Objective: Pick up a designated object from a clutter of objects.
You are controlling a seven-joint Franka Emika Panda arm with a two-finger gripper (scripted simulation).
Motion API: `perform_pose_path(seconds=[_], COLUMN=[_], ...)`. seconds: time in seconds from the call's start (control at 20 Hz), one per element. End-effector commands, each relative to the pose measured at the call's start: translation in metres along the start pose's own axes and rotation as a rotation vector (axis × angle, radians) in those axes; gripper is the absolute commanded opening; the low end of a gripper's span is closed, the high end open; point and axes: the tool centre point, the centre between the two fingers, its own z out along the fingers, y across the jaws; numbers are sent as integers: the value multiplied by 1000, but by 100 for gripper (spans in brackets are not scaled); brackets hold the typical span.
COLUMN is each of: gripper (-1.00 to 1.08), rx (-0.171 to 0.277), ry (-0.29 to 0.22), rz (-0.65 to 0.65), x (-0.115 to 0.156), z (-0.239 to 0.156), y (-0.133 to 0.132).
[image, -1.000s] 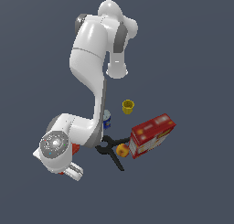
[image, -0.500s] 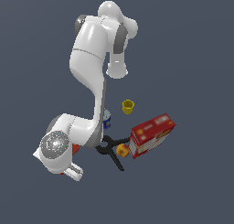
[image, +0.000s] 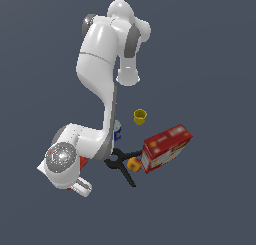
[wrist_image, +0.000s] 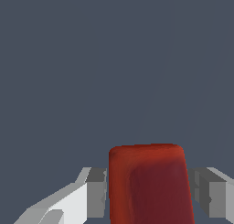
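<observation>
Wrist view: a dark red block, the toy drill point(wrist_image: 148, 184), fills the space between the two grey fingers point(wrist_image: 96, 193), which press against its two sides, so the gripper point(wrist_image: 148, 195) is clamped on it. The visible part is a rounded-cornered slab with a darker, purplish patch down its middle. Its long axis runs from between the fingers up the picture, across the camera's view, and the free end points out past the fingertips. Behind it there is only plain grey-blue background; no black tip shows, so which end of the drill this is cannot be told.

The exterior view shows what the wrist camera misses. The white arm point(image: 102, 64) rises from its base point(image: 62, 161) and bends over at the top, its last white link point(image: 128, 74) ending above the clutter. The fingers stick out below the round wrist at the lower left, and red bits of the drill show beside them.

Below lies the rest of the clutter. A yellow cup point(image: 140, 116) stands apart, open mouth showing. A blue can point(image: 117, 130) sits just beside the arm's lower link, partly hidden by it. A red box point(image: 166, 148) lies tilted towards the exterior view's right, with a small orange-yellow fruit point(image: 133, 163) touching its lower corner. A black clamp point(image: 121, 164) spreads its handles beside the fruit, near the gripper.
</observation>
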Motion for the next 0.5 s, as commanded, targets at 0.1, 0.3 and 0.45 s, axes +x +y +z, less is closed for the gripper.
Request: perform_pose_path(seconds=[0.1,0.3,0.45], gripper=[-100,-100,-100], rx=[1,1,1], ry=[3,3,3], rz=[0,0,0], x=[-4,-11,-19], z=[-9,-20,-32], y=[-2,-4,-7])
